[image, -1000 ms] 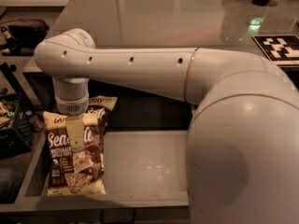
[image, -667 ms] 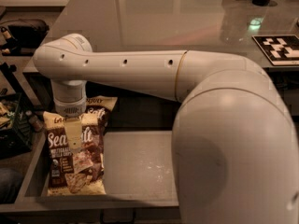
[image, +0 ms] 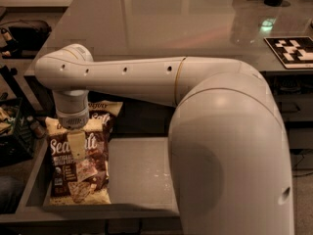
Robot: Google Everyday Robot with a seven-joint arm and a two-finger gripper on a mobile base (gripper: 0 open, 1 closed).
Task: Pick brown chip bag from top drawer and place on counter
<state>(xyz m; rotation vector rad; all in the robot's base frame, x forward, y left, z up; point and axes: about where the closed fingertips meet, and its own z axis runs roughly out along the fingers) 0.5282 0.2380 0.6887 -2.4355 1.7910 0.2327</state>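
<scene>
Retrieval is barely beginning: your gripper [image: 76,145] is reaching down onto the brown chip bag [image: 74,180], lying in the top drawer [image: 142,176] below the counter's [image: 161,13] near-left corner, its grip impossible to tell, lifting and placing waiting.

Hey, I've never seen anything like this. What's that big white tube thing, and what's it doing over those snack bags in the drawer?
The white tube is a robot's arm. The one camera looks down on it from past its bulky near joint. At the arm's far end, pointing down, is the gripper, the part that grasps. It sits right over a brown chip bag lettered Sea Salt, which lies in the open top drawer. A second look-alike bag lies behind it. I cannot tell whether the bag is gripped. Beyond the drawer is the glossy grey counter, with a black-and-white patterned tile on its right side.
</scene>
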